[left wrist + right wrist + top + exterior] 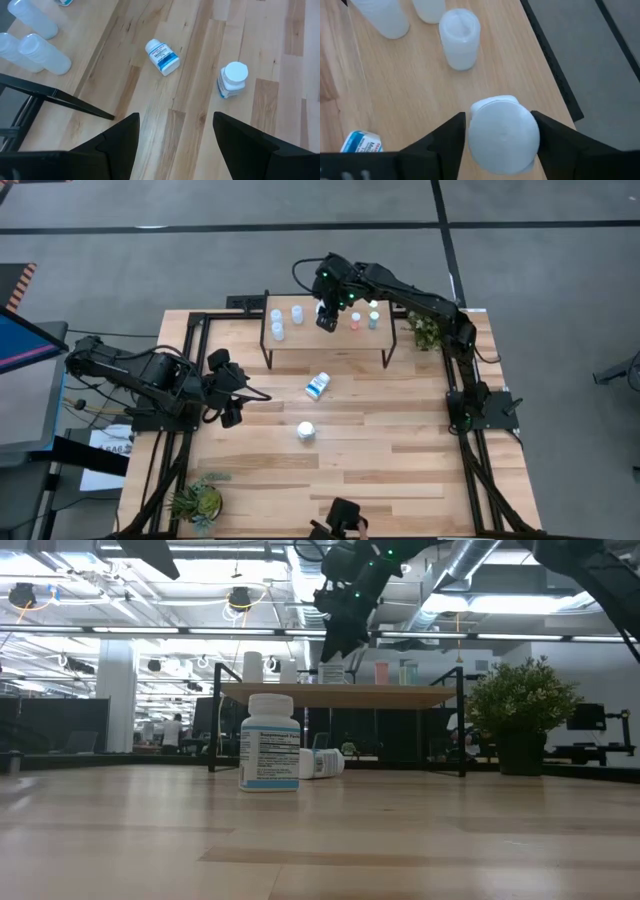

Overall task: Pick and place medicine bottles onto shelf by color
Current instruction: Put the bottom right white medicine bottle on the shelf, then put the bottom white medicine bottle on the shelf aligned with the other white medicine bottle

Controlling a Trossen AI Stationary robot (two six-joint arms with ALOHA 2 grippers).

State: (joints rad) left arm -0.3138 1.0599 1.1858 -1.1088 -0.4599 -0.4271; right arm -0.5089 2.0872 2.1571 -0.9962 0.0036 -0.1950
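White-capped bottle (504, 134) gripped in right claw (501, 131) over shelf (330, 342); left claw (175, 135) open, idle.

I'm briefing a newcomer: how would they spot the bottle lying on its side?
Find the shelf at the table's far edge. Just in front of it lies a white bottle with a blue label. Unlike the upright white bottle nearer the front, it is tipped over.
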